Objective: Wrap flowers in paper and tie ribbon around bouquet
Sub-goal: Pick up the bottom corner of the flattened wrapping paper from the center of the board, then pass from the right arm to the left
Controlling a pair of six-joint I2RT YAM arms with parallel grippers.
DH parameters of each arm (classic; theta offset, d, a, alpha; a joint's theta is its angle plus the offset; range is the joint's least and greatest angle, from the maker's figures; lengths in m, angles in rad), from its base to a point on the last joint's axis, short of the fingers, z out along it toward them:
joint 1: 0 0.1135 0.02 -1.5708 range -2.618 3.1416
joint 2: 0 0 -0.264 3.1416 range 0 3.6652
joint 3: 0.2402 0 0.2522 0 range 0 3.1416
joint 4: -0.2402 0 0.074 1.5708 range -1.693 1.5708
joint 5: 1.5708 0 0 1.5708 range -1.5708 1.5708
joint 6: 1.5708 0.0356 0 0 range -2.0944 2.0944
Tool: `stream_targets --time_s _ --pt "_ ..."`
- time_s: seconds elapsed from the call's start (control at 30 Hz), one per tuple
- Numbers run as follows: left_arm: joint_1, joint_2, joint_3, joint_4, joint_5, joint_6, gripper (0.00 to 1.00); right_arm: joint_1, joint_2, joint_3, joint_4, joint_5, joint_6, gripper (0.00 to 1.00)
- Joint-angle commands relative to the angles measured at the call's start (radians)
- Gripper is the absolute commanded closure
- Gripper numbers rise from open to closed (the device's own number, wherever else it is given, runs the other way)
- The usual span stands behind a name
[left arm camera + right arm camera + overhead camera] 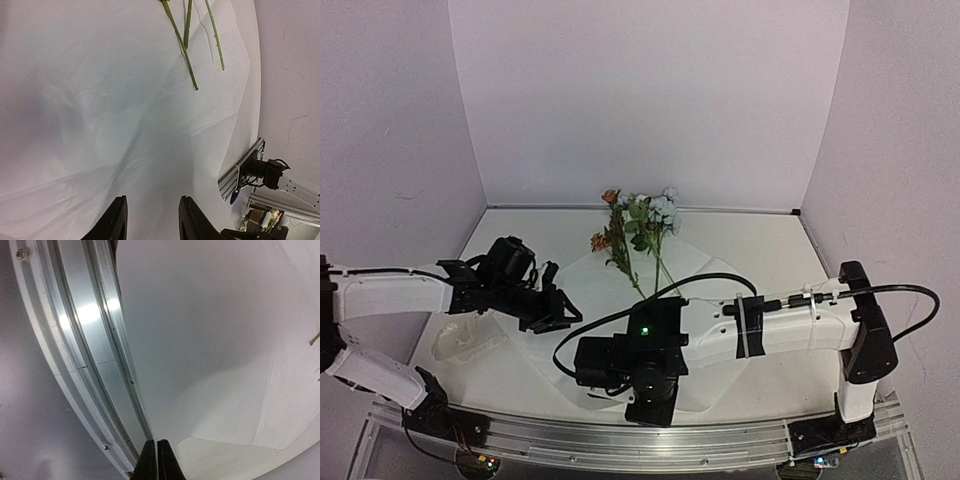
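Note:
The flowers [640,225] lie at the back centre with their blooms pointing away. Their green stems [186,45] rest on the white paper [595,285], which is spread creased under them. My left gripper [556,306] hovers over the paper's left part. In the left wrist view its jaws [152,212] stand open, with only crinkled paper [125,125] below them. My right gripper [651,388] is at the paper's near edge. Its fingers [156,460] are shut, with a thin edge of the paper [210,340] pinched between them. The ribbon [468,340] lies bunched at the left.
An aluminium rail [620,435] runs along the table's near edge, close beside the right gripper [85,340]. White walls enclose the table on three sides. The right arm's black cable [700,280] loops over the paper near the stems.

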Motion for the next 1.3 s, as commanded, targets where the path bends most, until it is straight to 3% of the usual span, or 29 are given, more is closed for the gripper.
stream_targets --time_s 0.0,0.13,0.33,0.43,0.53,0.7,0.8,1.07,1.27 --pt "0.014 0.166 0.064 0.247 0.243 0.065 0.65 0.0 -0.068 -0.023 0.04 0.11 0.018 1.0" --pt "0.027 0.206 0.057 0.259 0.264 0.113 0.62 -0.005 -0.098 -0.055 0.077 0.152 0.02 1.0" --pt "0.054 -0.004 0.001 0.172 0.182 0.253 0.56 -0.039 -0.194 -0.175 0.202 0.126 0.042 1.0" --pt "0.05 -0.052 -0.027 0.171 0.224 0.383 0.54 -0.054 -0.219 -0.199 0.229 0.073 0.045 1.0" --pt "0.001 -0.088 -0.089 0.279 0.249 0.429 0.49 -0.069 -0.232 -0.21 0.243 0.018 0.045 1.0" --pt "-0.155 -0.157 -0.212 0.525 0.169 0.502 0.52 -0.113 -0.255 -0.236 0.272 -0.118 0.07 1.0" --pt "-0.193 -0.201 -0.289 0.651 0.131 0.537 0.5 -0.134 -0.265 -0.243 0.285 -0.174 0.078 1.0" --pt "-0.252 -0.131 -0.252 0.67 0.165 0.695 0.46 -0.17 -0.244 -0.225 0.284 -0.27 0.094 1.0" --pt "-0.295 -0.029 -0.206 0.675 0.207 0.729 0.45 -0.191 -0.239 -0.22 0.284 -0.28 0.099 1.0"
